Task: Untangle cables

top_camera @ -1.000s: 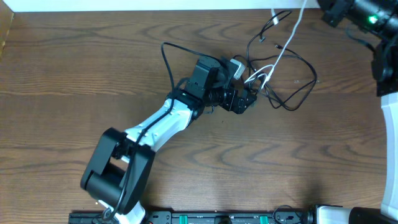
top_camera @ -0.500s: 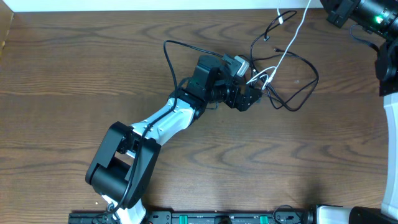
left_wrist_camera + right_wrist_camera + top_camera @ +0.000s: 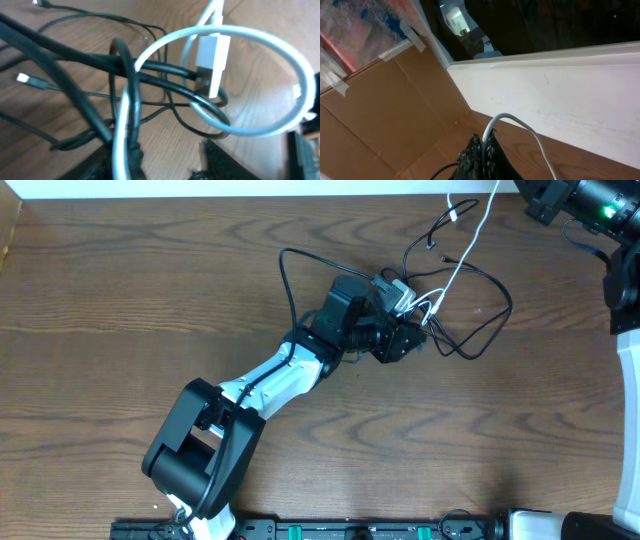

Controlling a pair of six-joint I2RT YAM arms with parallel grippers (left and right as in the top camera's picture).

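Cables: one white cable [image 3: 250, 31] slants up-right, right gripper [image 3: 486, 136] clamped on it; black cables [image 3: 155, 70] uncountable; left gripper [image 3: 410, 332] is apart.

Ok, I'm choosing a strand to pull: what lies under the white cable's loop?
Black cables cross beneath the white cable, on the wooden table. One runs behind the white plug; its end is hidden.

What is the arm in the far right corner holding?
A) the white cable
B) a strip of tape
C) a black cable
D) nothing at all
A: in the right wrist view the white cable comes out of the shut right end effector, and overhead it runs up toward that arm.
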